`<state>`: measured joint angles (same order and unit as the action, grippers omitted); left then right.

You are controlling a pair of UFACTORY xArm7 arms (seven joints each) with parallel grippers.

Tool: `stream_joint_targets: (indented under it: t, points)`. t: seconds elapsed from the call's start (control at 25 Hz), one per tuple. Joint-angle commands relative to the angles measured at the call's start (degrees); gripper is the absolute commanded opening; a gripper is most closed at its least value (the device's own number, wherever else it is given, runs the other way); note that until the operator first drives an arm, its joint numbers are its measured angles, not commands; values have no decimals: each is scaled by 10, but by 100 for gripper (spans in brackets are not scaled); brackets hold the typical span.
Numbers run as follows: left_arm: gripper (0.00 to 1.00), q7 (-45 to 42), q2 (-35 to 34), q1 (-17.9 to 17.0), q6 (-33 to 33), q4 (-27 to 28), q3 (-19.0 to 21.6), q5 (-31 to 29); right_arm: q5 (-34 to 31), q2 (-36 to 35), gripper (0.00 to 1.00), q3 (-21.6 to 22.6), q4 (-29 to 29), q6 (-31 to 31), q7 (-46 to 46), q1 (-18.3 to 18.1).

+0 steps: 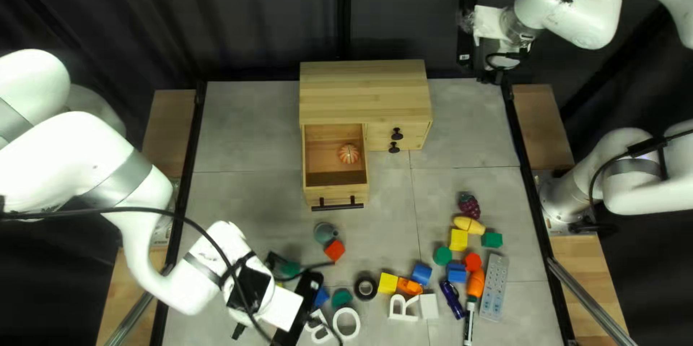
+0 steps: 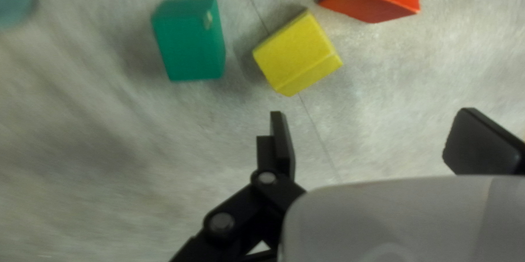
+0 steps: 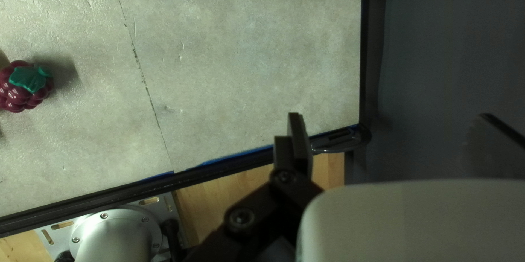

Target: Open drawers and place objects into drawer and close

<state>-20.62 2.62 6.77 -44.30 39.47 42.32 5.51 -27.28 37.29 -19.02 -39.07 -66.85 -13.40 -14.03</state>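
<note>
Just ahead of left tool [image 1: 256, 295]: yellow block [image 2: 296, 53].

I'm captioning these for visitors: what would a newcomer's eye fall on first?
Probably the wooden cabinet at the table's far edge, its open drawer holding a striped orange thing. Then the bright blocks scattered toward the near edge, and the big white left arm at the table's left.

Counted one cabinet [image 1: 363, 89], three drawers [image 1: 333, 195], two knobs [image 1: 397, 133], one handle [image 1: 337, 206], three letters [image 1: 403, 308], one tape roll [image 1: 365, 287], one grape bunch [image 1: 469, 206], one striped ball [image 1: 349, 153], at least ten blocks [image 1: 459, 239].
</note>
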Motion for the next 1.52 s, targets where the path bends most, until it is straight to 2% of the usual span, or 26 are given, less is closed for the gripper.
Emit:
stream_joint_targets:
  t: [0.04, 0.36, 0.76, 1.52]
  points:
    - [100, -33, 5, 2, 24, -8, -6, -4, 0, 0, 100, 0, 0, 0, 0, 0]
    - [100, -71, -2, 7, 57, -27, -15, -17, 0, 0, 100, 0, 0, 0, 0, 0]
    - [100, -134, 29, 2, 91, -32, -23, -46, 0, 0, 100, 0, 0, 0, 0, 0]
    - [100, -133, 29, 13, 123, -44, -32, -33, 0, 0, 100, 0, 0, 0, 0, 0]
